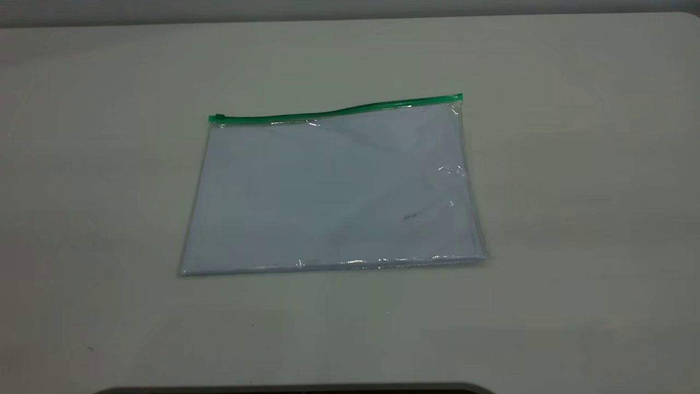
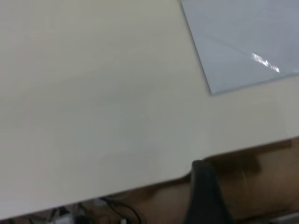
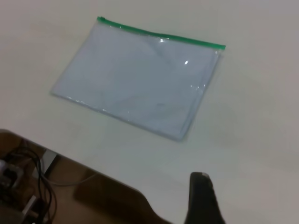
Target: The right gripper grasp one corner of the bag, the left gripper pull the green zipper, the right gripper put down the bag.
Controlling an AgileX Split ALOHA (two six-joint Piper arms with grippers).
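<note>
Pale, plain desk [image 1: 574, 164]. Lying flat near its middle: a clear bag [image 1: 333, 191] of white paper sheets, green zipper [image 1: 336, 111] along the far long edge, slider at the left end.

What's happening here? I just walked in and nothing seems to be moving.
Nothing is being handled yet. The bag lies flat on the table, with its green zipper along the far edge and the slider at the left end. Both arms are back off the table; only one fingertip shows in each wrist view, but both end effectors are open.
</note>
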